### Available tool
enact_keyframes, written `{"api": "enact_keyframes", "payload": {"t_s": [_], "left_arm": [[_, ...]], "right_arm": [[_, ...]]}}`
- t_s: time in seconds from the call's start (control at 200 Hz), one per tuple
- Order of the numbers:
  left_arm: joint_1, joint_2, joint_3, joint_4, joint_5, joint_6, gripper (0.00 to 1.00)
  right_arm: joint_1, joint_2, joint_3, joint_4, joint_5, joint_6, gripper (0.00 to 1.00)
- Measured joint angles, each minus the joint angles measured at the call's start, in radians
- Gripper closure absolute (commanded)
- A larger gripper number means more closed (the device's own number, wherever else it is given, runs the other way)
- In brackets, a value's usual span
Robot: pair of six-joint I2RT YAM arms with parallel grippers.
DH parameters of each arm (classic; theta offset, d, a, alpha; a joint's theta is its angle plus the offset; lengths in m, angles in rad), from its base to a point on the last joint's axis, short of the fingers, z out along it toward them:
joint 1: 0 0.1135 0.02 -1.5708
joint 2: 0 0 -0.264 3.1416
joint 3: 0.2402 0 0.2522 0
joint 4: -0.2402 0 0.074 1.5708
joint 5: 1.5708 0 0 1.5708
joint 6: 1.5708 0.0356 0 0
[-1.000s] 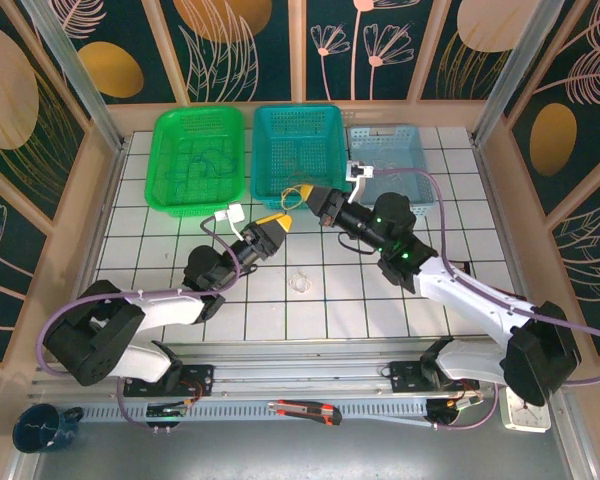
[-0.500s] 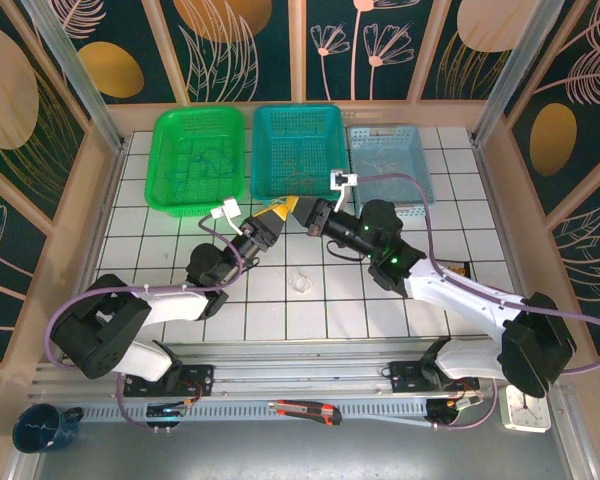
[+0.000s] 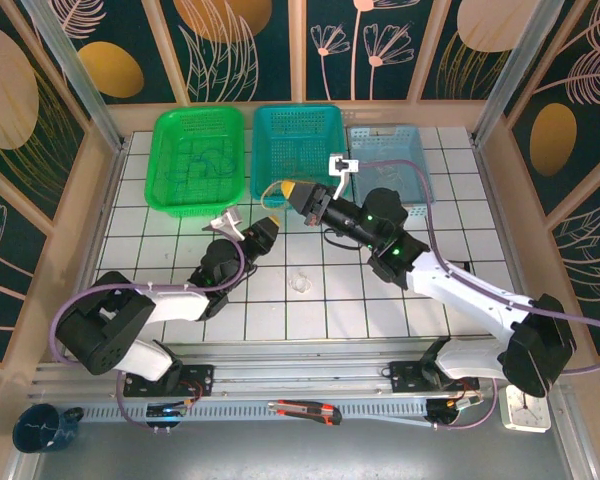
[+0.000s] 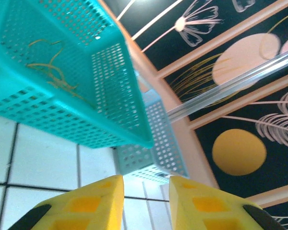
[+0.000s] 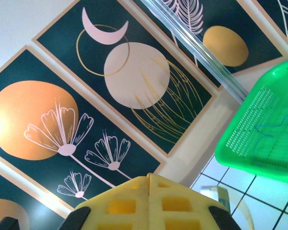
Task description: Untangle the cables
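A thin yellow-tan cable (image 3: 269,190) loops out from the tip of my right gripper (image 3: 288,188), which is shut on it just in front of the teal basket (image 3: 332,118). In the right wrist view that gripper (image 5: 148,178) has its pads pressed together. My left gripper (image 3: 272,218) sits just below and to the left, apart from the loop. Its yellow fingers (image 4: 93,203) stand open with a narrow gap and nothing between them (image 4: 146,184). More yellow-tan cable (image 4: 50,72) lies in the teal basket (image 4: 110,96). Blue and green cables (image 3: 205,160) lie in the green basket (image 3: 165,190), where a blue cable (image 5: 273,127) shows.
A light blue basket (image 3: 410,170) stands right of the teal one, also seen behind it (image 4: 158,158). A small pale clump (image 3: 300,283) lies on the white tiles. A box cutter (image 3: 305,410) and a blue mug (image 3: 40,428) sit near the front rail.
My right gripper has moved left and back toward the teal basket, carrying the yellow loop. The left gripper's jaws have narrowed and it has drawn back slightly.
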Motion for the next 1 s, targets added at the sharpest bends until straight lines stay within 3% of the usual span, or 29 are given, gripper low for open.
{"api": "enact_keyframes", "payload": {"t_s": [0.15,0.29,0.485,0.666,0.706,0.801,0.836,0.891,1.001], "left_arm": [[0.013,0.002,-0.045,-0.017,-0.002,0.003,0.61],[0.019,-0.027,-0.065,-0.057,0.013,0.025,0.47],[0.019,-0.148,-0.068,-0.149,0.048,0.069,0.28],[0.019,-0.233,-0.068,-0.243,0.072,0.095,0.16],[0.019,-0.247,-0.068,-0.259,0.073,0.099,0.15],[0.019,-0.274,-0.068,-0.296,0.074,0.105,0.11],[0.019,-0.280,-0.068,-0.307,0.076,0.106,0.10],[0.019,-0.287,-0.067,-0.325,0.079,0.109,0.07],[0.019,-0.296,-0.066,-0.352,0.082,0.113,0.03]], "right_arm": [[-0.058,0.003,0.036,-0.030,-0.022,-0.004,1.00],[-0.170,0.076,0.104,-0.036,-0.037,-0.013,1.00],[-0.299,0.343,0.224,-0.061,-0.048,-0.058,1.00],[-0.354,0.625,0.369,-0.114,-0.071,-0.089,1.00],[-0.356,0.684,0.409,-0.133,-0.075,-0.098,0.92],[-0.356,0.802,0.507,-0.187,-0.091,-0.122,0.55],[-0.354,0.834,0.538,-0.208,-0.095,-0.132,0.46],[-0.354,0.864,0.571,-0.235,-0.098,-0.148,0.40],[-0.354,0.862,0.576,-0.265,-0.098,-0.173,0.39]]}}
